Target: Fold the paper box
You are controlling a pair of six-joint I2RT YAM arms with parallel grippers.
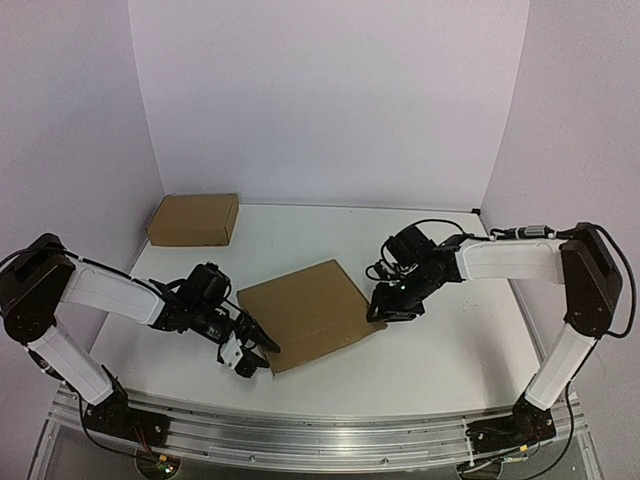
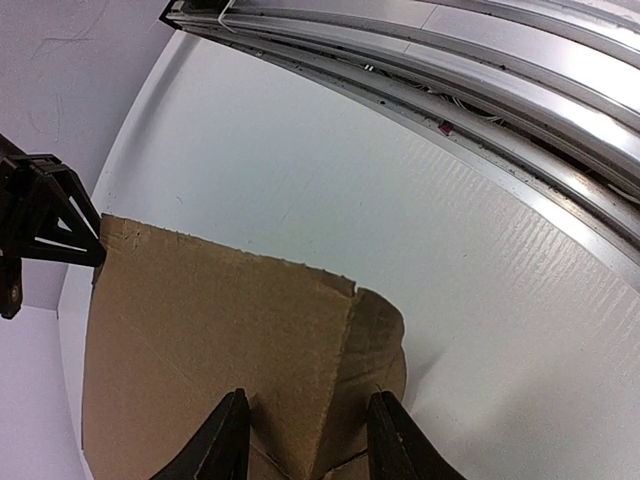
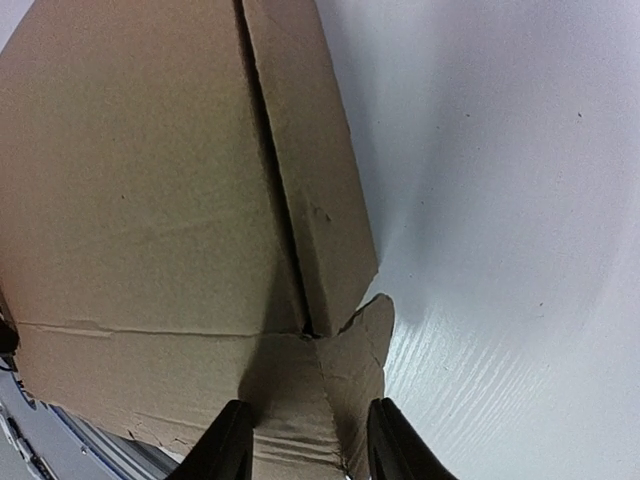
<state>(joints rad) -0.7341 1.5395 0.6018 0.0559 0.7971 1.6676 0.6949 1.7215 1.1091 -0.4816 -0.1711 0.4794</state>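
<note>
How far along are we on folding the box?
Done: the paper box already stands as a shallow closed shape, lid down. In hand: the left gripper and right gripper straddle neighbouring corners; grip unclear. To do: a corner flap sticks out at the right gripper and probably needs tucking.

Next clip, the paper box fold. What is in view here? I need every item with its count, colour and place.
paper box: one, brown cardboard, middle of the table, set askew
plain cardboard box: one, brown, far left corner of the table, near the wall
table: one, white
walls: pale lilac, behind and at both sides
rail: one, silver metal, along the near edge
left arm: one, white and black, reaching in from the left
right arm: one, white and black, reaching in from the right
left gripper: black fingers astride the paper box's near corner, contact unclear
right gripper: black fingers astride its right corner flap, contact unclear
</note>
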